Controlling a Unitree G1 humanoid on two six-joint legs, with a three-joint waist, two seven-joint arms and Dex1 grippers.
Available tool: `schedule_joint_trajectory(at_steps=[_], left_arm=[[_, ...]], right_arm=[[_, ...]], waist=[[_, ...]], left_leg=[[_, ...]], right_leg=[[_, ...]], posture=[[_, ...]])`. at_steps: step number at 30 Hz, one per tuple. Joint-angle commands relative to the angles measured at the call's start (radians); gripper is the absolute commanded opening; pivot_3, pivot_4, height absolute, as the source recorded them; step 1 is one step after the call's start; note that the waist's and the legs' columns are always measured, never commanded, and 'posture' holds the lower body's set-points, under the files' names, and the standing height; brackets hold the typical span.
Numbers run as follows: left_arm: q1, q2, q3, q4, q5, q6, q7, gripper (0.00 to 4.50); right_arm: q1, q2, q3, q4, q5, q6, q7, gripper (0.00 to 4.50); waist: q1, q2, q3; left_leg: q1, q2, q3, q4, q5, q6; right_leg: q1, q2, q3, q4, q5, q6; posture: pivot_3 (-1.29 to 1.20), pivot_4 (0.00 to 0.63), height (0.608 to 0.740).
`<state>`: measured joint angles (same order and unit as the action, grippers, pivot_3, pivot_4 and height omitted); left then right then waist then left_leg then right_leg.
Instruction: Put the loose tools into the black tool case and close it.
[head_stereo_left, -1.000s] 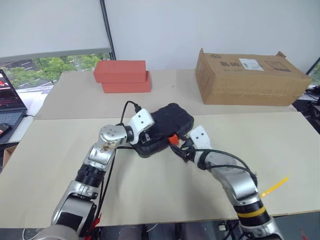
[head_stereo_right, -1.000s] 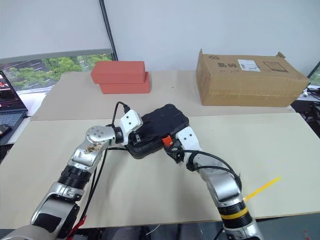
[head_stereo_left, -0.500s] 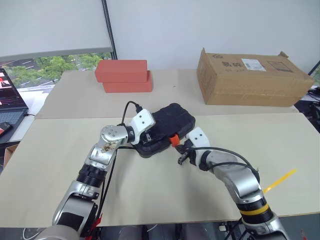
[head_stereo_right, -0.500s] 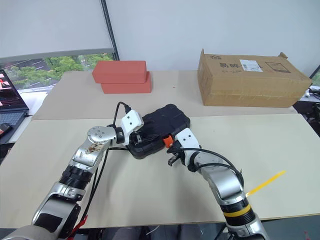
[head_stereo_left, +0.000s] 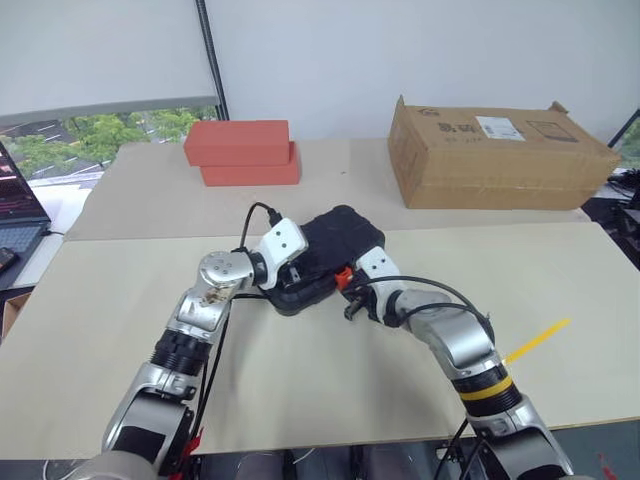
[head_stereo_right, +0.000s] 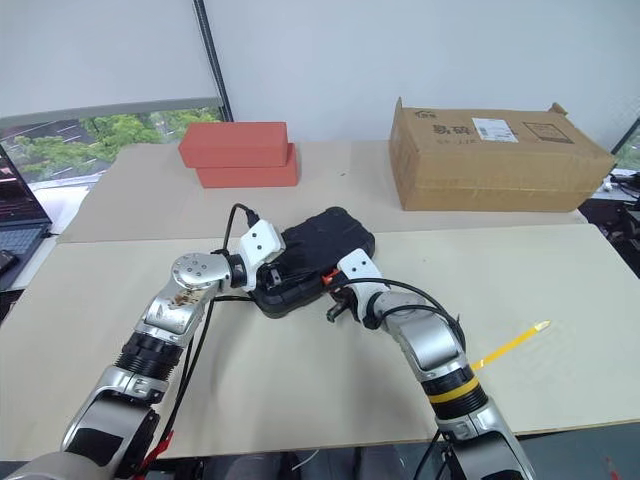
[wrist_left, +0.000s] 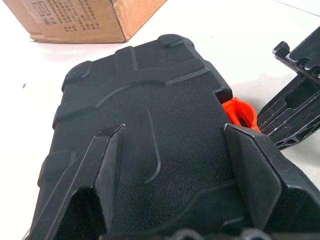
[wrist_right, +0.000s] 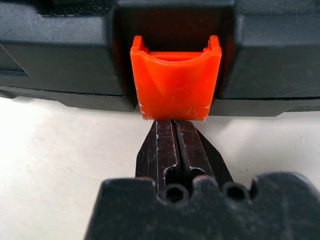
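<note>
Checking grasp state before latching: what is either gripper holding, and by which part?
Nothing gripped. Right gripper shut empty below the orange latch; left gripper spread over the black tool case lid.

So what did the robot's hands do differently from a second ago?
The right gripper snapped its fingers shut and nudged in toward the orange latch on the black tool case, its tips now right under it. The left gripper stayed spread over the closed lid. The cardboard box and red bricks didn't move.
</note>
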<state>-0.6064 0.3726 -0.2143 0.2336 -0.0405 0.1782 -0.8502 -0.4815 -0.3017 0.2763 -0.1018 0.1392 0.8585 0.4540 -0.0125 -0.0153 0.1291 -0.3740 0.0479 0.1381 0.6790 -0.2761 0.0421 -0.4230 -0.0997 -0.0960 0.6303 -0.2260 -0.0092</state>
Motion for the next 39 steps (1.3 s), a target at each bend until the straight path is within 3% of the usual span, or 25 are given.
schedule_joint_trajectory(at_steps=[1, 8, 12, 16, 21, 24, 26, 31, 39], left_arm=[[0.076, -0.013, -0.088, 0.045, 0.039, 0.039, -0.030, 3.40], [0.095, -0.015, -0.009, 0.009, -0.025, 0.013, -0.010, 3.40], [0.145, 0.006, 0.090, -0.083, -0.105, -0.013, -0.001, 3.40], [0.265, 0.095, 0.205, -0.244, -0.226, 0.052, -0.051, 3.40], [0.434, 0.173, 0.344, -0.395, -0.313, 0.094, -0.022, 4.50], [0.566, 0.199, 0.418, -0.474, -0.341, 0.091, -0.008, 4.50], [0.644, 0.212, 0.435, -0.508, -0.332, 0.079, -0.002, 4.50], [0.796, 0.192, 0.440, -0.545, -0.281, 0.046, 0.064, 4.50], [0.849, 0.162, 0.406, -0.542, -0.229, -0.004, 0.126, 4.50]], right_arm=[[-0.052, 0.003, -0.028, -0.043, -0.009, -0.044, -0.005, 0.06], [0.064, -0.076, -0.056, -0.112, 0.013, -0.065, 0.046, 0.06], [0.163, -0.153, -0.113, -0.119, 0.020, -0.293, 0.131, 0.06], [0.279, -0.220, -0.271, -0.071, 0.118, -0.485, 0.267, 1.14], [0.346, -0.282, -0.439, 0.036, 0.196, -0.644, 0.379, 2.85], [0.389, -0.328, -0.491, 0.120, 0.210, -0.726, 0.456, 4.03], [0.410, -0.348, -0.507, 0.158, 0.214, -0.764, 0.491, 4.44], [0.452, -0.360, -0.545, 0.220, 0.253, -0.836, 0.580, 4.44], [0.436, -0.355, -0.542, 0.260, 0.271, -0.870, 0.619, 4.44]], waist=[[0.000, 0.000, 0.000], [0.003, 0.000, 0.000], [0.002, 0.000, 0.000], [-0.009, 0.001, 0.001], [-0.002, 0.000, 0.007], [0.003, 0.000, 0.009], [0.009, 0.000, 0.010], [0.017, 0.001, 0.011], [0.024, 0.002, 0.012]], left_leg=[[0.000, 0.000, 0.000, 0.000, 0.000, 0.000], [0.000, 0.000, 0.000, -0.001, 0.000, 0.000], [-0.002, -0.001, 0.000, -0.001, -0.003, 0.001], [-0.002, -0.001, 0.001, -0.002, -0.003, 0.000], [-0.001, 0.000, 0.001, -0.003, -0.004, 0.000], [-0.001, 0.000, 0.001, -0.003, -0.004, 0.000], [-0.001, 0.000, 0.001, -0.003, -0.004, 0.000], [-0.001, 0.000, 0.001, -0.003, -0.004, 0.000], [-0.001, 0.000, 0.001, -0.003, -0.004, 0.000]], right_leg=[[0.000, 0.000, 0.000, 0.000, 0.000, 0.000], [0.000, -0.001, -0.001, 0.000, 0.000, 0.000], [-0.001, -0.002, 0.000, -0.001, 0.002, -0.003], [-0.002, -0.002, 0.001, -0.002, 0.001, -0.002], [-0.002, -0.001, 0.001, -0.003, -0.003, 0.004], [-0.002, -0.004, 0.001, -0.003, -0.003, 0.004], [-0.002, -0.007, 0.000, -0.003, -0.003, 0.004], [-0.002, -0.008, 0.001, -0.003, -0.003, 0.003], [-0.002, -0.009, 0.000, -0.003, -0.002, 0.002]], posture=[[0.00, 0.150, 0.711], [0.00, 0.150, 0.711], [0.00, 0.150, 0.711], [0.00, 0.150, 0.711], [0.00, 0.150, 0.711], [0.00, 0.150, 0.711], [0.00, 0.150, 0.711], [0.00, 0.150, 0.711], [0.00, 0.150, 0.711]])
